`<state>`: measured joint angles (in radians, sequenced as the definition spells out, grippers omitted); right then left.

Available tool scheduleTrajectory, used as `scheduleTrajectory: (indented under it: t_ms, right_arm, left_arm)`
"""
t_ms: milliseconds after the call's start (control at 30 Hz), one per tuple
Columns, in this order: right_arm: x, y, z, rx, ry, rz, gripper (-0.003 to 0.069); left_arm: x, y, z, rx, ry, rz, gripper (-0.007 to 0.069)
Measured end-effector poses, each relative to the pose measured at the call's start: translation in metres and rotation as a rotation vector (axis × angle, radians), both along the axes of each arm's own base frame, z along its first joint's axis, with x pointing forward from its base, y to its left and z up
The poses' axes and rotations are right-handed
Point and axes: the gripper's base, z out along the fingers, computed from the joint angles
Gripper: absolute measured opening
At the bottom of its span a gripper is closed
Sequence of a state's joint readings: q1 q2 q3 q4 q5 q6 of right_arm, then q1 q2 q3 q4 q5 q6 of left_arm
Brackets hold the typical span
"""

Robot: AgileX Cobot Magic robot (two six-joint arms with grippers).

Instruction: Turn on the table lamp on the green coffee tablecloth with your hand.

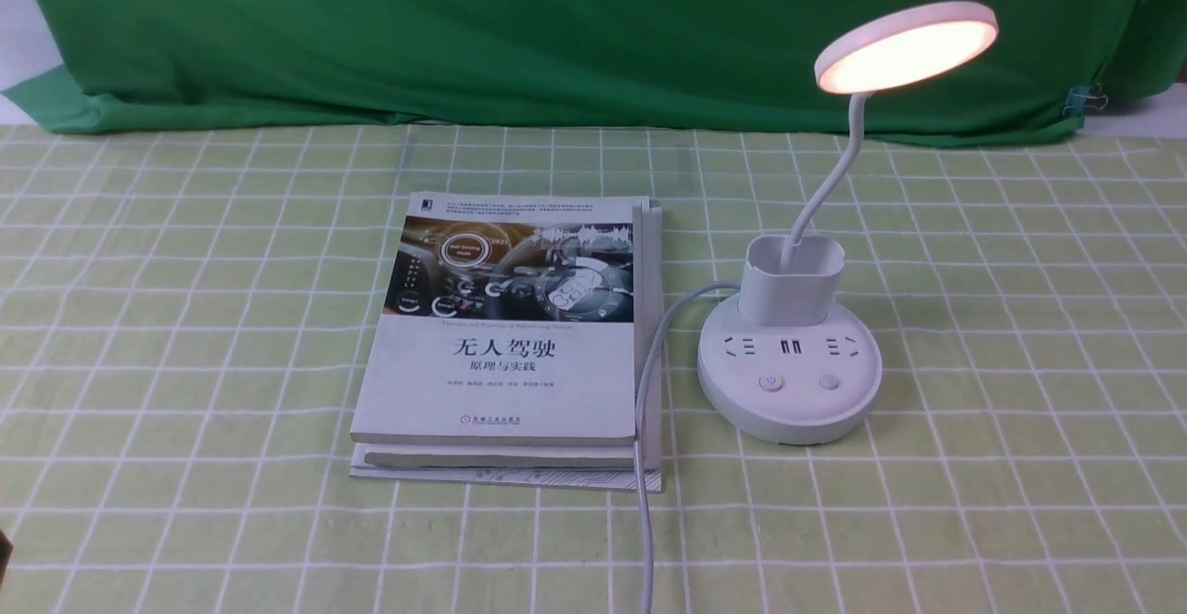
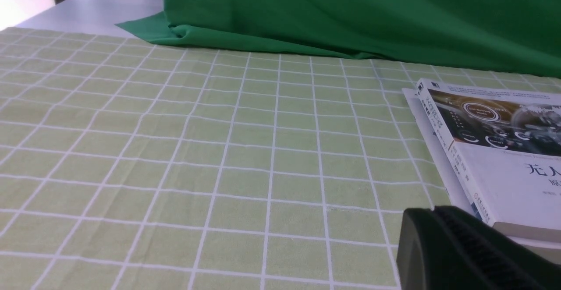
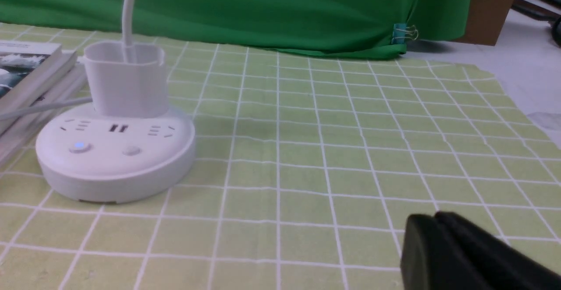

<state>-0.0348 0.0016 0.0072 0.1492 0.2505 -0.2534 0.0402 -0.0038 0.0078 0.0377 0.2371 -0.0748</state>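
The white table lamp stands on the green coffee tablecloth, right of centre. Its disc head glows warm. The base carries two buttons; the left one shows a blue light in the right wrist view. Its white cord runs toward the front edge. My right gripper is slightly open and empty, low over the cloth, well away from the lamp base. My left gripper is shut and empty beside the book. Neither hand shows in the front view.
A white book lies on another book left of the lamp, also in the left wrist view. A dark green backdrop hangs along the far edge, held by a binder clip. The cloth's right edge meets bare table.
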Motion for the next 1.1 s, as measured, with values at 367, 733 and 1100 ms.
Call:
scheduleTrajectory:
  t_ms: [367, 733, 1100]
  right_arm:
    - [0.0, 0.0, 0.0, -0.001, 0.0, 0.0, 0.0089]
    - [0.0, 0.0, 0.0, -0.001, 0.0, 0.0, 0.0119]
    - [0.0, 0.0, 0.0, -0.001, 0.0, 0.0, 0.0142]
  left_arm:
    - [0.0, 0.0, 0.0, 0.0, 0.0, 0.0, 0.0003]
    - [0.0, 0.0, 0.0, 0.0, 0.0, 0.0, 0.0003]
    - [0.0, 0.0, 0.0, 0.0, 0.0, 0.0, 0.0003]
